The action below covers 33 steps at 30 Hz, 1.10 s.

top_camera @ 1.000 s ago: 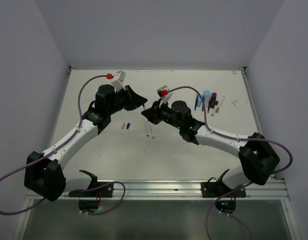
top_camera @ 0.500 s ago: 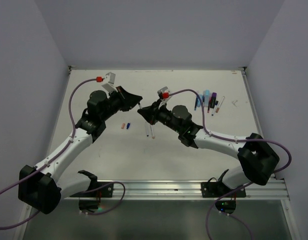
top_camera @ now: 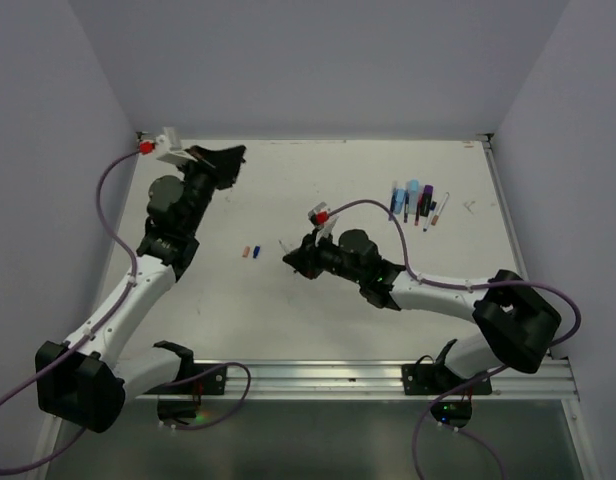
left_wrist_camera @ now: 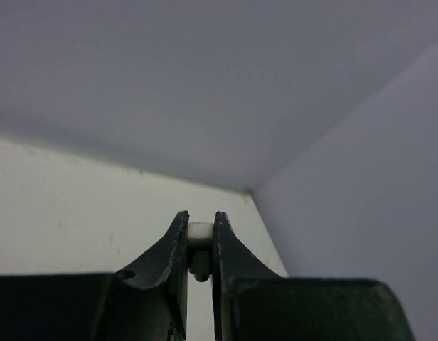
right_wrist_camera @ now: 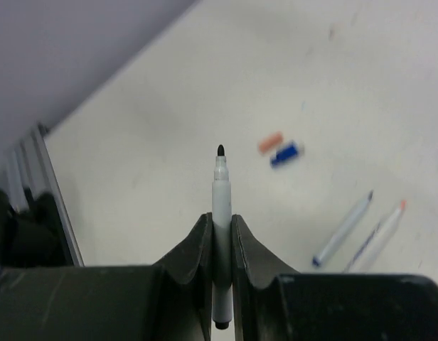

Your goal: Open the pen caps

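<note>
Tabletop (top_camera: pixel 318 320) of plain white lies under both arms. The left end effector (left_wrist_camera: pixel 200 222) is raised over the far left corner, its jaws closed on a tiny stubby white plastic cap (left_wrist_camera: pixel 199 231) pinched right at the fingertips. The right end effector (right_wrist_camera: pixel 219 226) is held well above the middle of the tabletop. It is clamped on a thin white-bodied pen (right_wrist_camera: pixel 220 190) whose bare black tip sticks out past the fingertips, uncapped. Left of it, a small orange cap (top_camera: pixel 246 253) and a small blue cap (top_camera: pixel 256 250) lie loose on the tabletop, just beside each other. The right wrist view also shows a blue-tipped white pen (right_wrist_camera: pixel 343 229) and an orange-tipped white pen (right_wrist_camera: pixel 381 231) lying side by side on the tabletop, both tips exposed. Toward the far right corner a cluster of thin pens (top_camera: pixel 416 203) lies close together, with light-blue and purple ends among them. They are too small to tell whether each one is capped.
</note>
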Available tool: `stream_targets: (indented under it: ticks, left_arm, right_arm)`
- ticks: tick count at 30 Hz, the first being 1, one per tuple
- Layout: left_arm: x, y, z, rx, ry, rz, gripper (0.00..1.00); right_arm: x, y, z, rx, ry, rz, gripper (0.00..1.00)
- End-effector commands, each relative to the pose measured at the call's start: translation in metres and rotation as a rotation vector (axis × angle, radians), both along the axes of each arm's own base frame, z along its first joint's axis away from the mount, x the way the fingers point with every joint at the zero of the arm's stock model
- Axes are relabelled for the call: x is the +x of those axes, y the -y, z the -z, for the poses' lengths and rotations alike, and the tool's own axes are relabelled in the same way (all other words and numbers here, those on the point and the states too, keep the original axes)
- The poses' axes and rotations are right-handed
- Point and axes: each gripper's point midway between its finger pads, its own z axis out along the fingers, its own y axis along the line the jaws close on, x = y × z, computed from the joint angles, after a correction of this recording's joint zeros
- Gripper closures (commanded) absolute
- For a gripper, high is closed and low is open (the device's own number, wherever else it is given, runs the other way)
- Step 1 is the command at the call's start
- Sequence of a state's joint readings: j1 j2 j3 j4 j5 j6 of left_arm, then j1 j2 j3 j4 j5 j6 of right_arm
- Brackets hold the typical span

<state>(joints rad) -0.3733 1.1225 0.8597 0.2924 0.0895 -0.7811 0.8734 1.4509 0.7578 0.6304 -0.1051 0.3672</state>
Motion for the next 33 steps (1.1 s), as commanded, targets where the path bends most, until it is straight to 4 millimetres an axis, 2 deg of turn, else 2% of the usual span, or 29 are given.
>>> stream_targets:
  ticks: [1,6,8,10,11,12,13,14,16,17,19,20,22,23,24,25,26,27,28,30,31,33]
  left_arm:
    - [-0.013,-0.106,-0.178,-0.249,0.539,-0.433,1.0]
    - [-0.014,-0.11,-0.183,-0.249,0.549,-0.446,1.0]
    - [-0.008,-0.101,-0.176,-0.213,0.513,-0.408,1.0]
    - [0.001,-0.087,-0.157,-0.122,0.434,-0.352,1.0]
    - [0.011,-0.08,-0.137,-0.061,0.332,-0.328,1.0]
    - [0.014,-0.075,-0.124,-0.013,0.284,-0.304,1.0]
    - [0.02,-0.067,-0.088,0.083,0.166,-0.258,1.0]
    - [0.02,-0.064,-0.079,0.11,0.117,-0.236,1.0]
    - [0.019,-0.05,-0.045,0.188,0.023,-0.146,0.99]
    - [0.013,-0.048,-0.009,0.241,-0.099,-0.111,0.97]
    - [0.007,-0.039,0.027,0.312,-0.196,-0.037,0.95]
    - [-0.001,-0.039,0.056,0.354,-0.287,-0.011,0.93]
    - [-0.008,-0.032,0.091,0.42,-0.371,0.047,0.93]
    - [-0.015,-0.032,0.114,0.451,-0.437,0.064,0.91]
    - [-0.019,-0.028,0.127,0.482,-0.469,0.088,0.91]
    - [-0.022,-0.027,0.151,0.515,-0.541,0.106,0.91]
    - [-0.024,-0.022,0.16,0.536,-0.564,0.12,0.9]
    - [-0.023,-0.021,0.169,0.563,-0.581,0.119,0.9]
    - [-0.022,-0.017,0.182,0.587,-0.616,0.131,0.89]
    - [-0.024,-0.007,0.193,0.611,-0.639,0.159,0.88]
    - [-0.024,-0.005,0.204,0.628,-0.67,0.168,0.88]
    - [-0.021,-0.006,0.214,0.651,-0.693,0.16,0.88]
  right_arm:
    - [-0.064,0.023,0.116,-0.303,-0.273,-0.144,1.0]
    - [-0.067,0.027,0.119,-0.291,-0.289,-0.128,1.0]
    - [-0.067,0.025,0.113,-0.275,-0.299,-0.126,1.0]
    - [-0.058,0.022,0.103,-0.246,-0.317,-0.074,1.0]
    - [-0.054,0.022,0.1,-0.239,-0.33,-0.046,1.0]
    - [-0.044,0.024,0.097,-0.255,-0.333,0.015,1.0]
    - [-0.038,0.026,0.096,-0.259,-0.343,0.061,1.0]
    - [-0.031,0.024,0.089,-0.247,-0.339,0.089,1.0]
    - [-0.019,0.031,0.091,-0.251,-0.368,0.193,1.0]
    - [-0.013,0.027,0.089,-0.247,-0.37,0.207,1.0]
    - [-0.006,0.033,0.094,-0.27,-0.401,0.284,1.0]
    - [0.0,0.03,0.094,-0.263,-0.418,0.31,1.0]
    - [0.006,0.031,0.098,-0.275,-0.437,0.36,1.0]
    - [0.011,0.026,0.092,-0.263,-0.435,0.369,1.0]
    - [0.012,0.025,0.102,-0.296,-0.454,0.377,1.0]
    - [0.017,0.024,0.102,-0.297,-0.455,0.396,1.0]
    - [0.021,0.018,0.096,-0.292,-0.45,0.4,1.0]
    - [0.024,0.015,0.105,-0.313,-0.459,0.411,1.0]
    - [0.028,0.013,0.105,-0.304,-0.461,0.433,1.0]
    - [0.033,0.004,0.102,-0.292,-0.461,0.435,0.99]
    - [0.035,0.001,0.113,-0.308,-0.472,0.443,0.98]
    - [0.041,-0.003,0.113,-0.302,-0.468,0.463,0.97]
